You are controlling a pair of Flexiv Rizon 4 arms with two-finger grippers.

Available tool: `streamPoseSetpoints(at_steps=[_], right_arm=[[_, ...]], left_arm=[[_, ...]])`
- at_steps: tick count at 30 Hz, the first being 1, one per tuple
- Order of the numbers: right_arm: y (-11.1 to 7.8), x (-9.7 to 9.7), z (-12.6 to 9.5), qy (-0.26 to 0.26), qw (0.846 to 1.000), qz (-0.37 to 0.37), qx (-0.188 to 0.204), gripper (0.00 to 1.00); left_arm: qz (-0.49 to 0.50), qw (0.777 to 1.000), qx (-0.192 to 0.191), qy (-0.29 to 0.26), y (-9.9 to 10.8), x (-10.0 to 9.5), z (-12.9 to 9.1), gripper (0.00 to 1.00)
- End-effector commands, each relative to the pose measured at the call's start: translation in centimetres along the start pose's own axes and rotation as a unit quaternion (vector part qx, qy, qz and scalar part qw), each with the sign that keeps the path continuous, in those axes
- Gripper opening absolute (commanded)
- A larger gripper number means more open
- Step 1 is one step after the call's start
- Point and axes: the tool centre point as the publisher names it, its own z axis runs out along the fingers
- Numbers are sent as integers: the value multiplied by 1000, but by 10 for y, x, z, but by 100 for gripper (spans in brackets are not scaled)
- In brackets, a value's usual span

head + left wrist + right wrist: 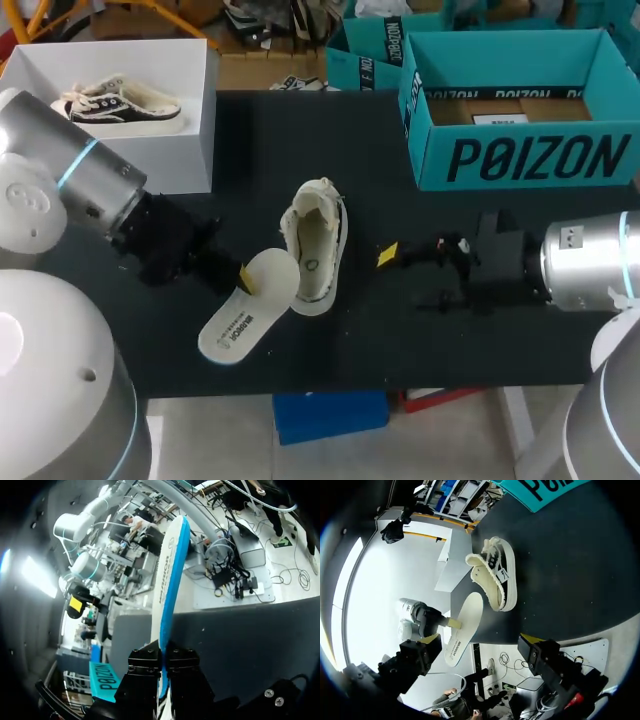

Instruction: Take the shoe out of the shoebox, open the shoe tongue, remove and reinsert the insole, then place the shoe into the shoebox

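Left arm (90, 180) enters from left edge of frame, angled down toward centre. Left gripper (240, 278) sits just left of centre, fingers pinching edge of insole (240, 325). Right arm (590, 265) enters from right edge, roughly level. Right gripper (405, 275) sits right of centre, fingers spread wide apart.

The left gripper (244, 281) holds a white insole (236, 325) by its edge, above a black table (400, 335). Just past the insole, between the two grippers, a cream shoe (315, 245) lies with its opening facing up. The right gripper (398, 272) is near the shoe, not touching it. Beyond the left gripper, a white shoebox (180, 150) holds another shoe (118, 100). Beyond the right gripper stands a teal box (530, 155).
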Motion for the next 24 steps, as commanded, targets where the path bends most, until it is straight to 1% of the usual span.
streamPoseSetpoints(at_steps=[1,8,13,24], right_arm=[[0,0,-1,0,1000,0,0,100],[0,0,-1,0,1000,0,0,100],[0,0,-1,0,1000,0,0,100],[0,0,-1,0,1000,0,0,100]], left_arm=[[1,1000,28,11,21,-3,12,0],[14,999,35,26,37,-14,24,0],[20,998,43,39,45,-20,29,0],[16,998,32,59,64,-20,32,0]])
